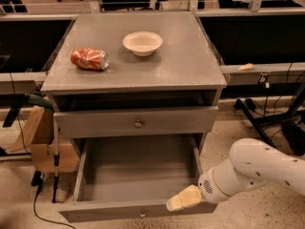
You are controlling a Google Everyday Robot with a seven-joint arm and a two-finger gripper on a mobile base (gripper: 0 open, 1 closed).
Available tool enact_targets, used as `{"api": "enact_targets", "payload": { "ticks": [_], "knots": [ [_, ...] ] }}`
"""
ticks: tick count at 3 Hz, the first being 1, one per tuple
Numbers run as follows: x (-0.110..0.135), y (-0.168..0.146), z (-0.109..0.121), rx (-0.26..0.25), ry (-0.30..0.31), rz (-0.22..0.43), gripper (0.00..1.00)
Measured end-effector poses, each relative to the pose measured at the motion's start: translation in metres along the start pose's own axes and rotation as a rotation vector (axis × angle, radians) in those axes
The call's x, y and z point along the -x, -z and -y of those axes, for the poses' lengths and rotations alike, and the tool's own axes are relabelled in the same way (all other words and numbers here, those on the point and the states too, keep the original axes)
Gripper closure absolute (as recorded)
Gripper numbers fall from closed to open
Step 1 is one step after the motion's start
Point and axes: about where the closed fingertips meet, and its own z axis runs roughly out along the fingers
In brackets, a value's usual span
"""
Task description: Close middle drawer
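The middle drawer (136, 178) stands pulled far out at the bottom of the grey cabinet (186, 63), its deep, bare box open to view. Its low flat front panel carries a small dull round knob (142, 214). The gripper (183, 199), a cream wedge on a smooth white rounded arm (259, 168), sits at the panel's right end, over the top edge; whether it is parted or closed cannot be told. Above, a taller-fronted drawer (95, 123) bears a shinier brass knob (138, 123). On the matte painted top lie a crushed red can (89, 58) and a pale shallow bowl (142, 43).
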Motion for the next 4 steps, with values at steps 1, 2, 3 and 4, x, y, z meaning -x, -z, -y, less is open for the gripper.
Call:
{"api": "enact_targets", "payload": {
  "ticks": [1,2,3,4],
  "knots": [
    [-0.012,-0.041,0.036,0.042,-0.121,-0.03,0.25],
    [-0.024,-0.071,0.066,0.084,-0.23,-0.05,0.48],
    [-0.032,-0.094,0.087,0.123,-0.297,-0.058,0.71],
    [-0.034,-0.113,0.1,0.153,-0.325,-0.057,0.95]
  ]
}}
